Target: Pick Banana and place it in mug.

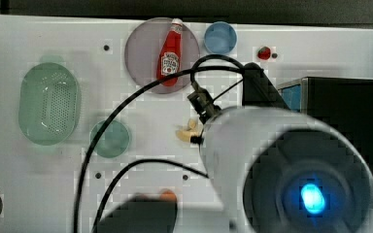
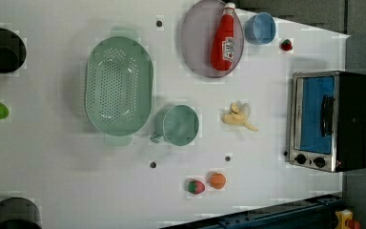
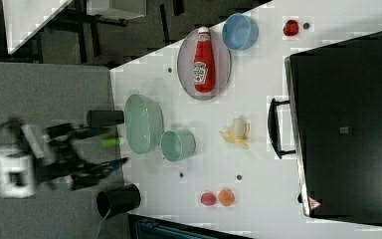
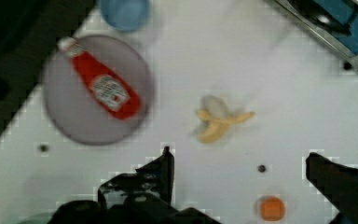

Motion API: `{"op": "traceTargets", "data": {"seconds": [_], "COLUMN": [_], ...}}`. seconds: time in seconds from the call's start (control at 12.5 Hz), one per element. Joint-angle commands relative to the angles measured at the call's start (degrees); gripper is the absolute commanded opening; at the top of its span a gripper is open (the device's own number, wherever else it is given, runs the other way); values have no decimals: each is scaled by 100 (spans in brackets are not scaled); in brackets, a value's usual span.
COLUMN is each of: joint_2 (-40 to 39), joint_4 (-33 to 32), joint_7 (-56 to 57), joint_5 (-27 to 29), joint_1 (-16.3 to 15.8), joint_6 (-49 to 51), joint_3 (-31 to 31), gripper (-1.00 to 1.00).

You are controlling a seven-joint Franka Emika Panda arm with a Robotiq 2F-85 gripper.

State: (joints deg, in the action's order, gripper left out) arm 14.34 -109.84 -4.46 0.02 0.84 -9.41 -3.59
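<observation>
Gripper: the gripper has its two dark fingers spread wide apart in the wrist view, nothing between them; bare white table shows in the gap.
Banana: the Banana lies on the table, partly peeled, pale flesh and yellow skin flaps splayed. In the left view it sits between the mug and the toaster oven, apart from both. In the wrist view it is beyond the fingertips, untouched.
Mug: the mug, translucent teal-green, stands upright just beside the basket on the left view's right, handle toward the lower left. Nothing seen inside.
Basket: oval green perforated basket, on the left view's left of the mug.
Plate: round greyish plate carrying a red ketchup bottle lying on its side.
Blue cup: light-blue cup just beside the plate.
Toaster oven: toaster oven at the left view's right, door shut.
Small items: strawberry and orange ball side by side near the left view's lower edge; another strawberry near the blue cup.
</observation>
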Motion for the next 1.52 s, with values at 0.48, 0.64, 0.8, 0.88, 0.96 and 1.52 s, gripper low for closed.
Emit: {"op": "traceTargets", "data": {"seconds": [0.48,0.64,0.8,0.88,0.96,1.52], "joint_2": [-1286,-1589,-1919,-2105,-2303,-3478], "joint_4": [-2224,-2585,-2854,-2942,-2996,-3102], "joint_7": [178,178,178,178,178,169], "joint_5": [72,73,73,73,73,80], "joint_1": [-8,-8,-10,-13,-17,-23], "joint_6": [-2652,-3364,-3949,-4229,-4521,-5934], "joint_3": [88,88,94,99,101,232], "gripper": [100,100,100,100,100,100]}}
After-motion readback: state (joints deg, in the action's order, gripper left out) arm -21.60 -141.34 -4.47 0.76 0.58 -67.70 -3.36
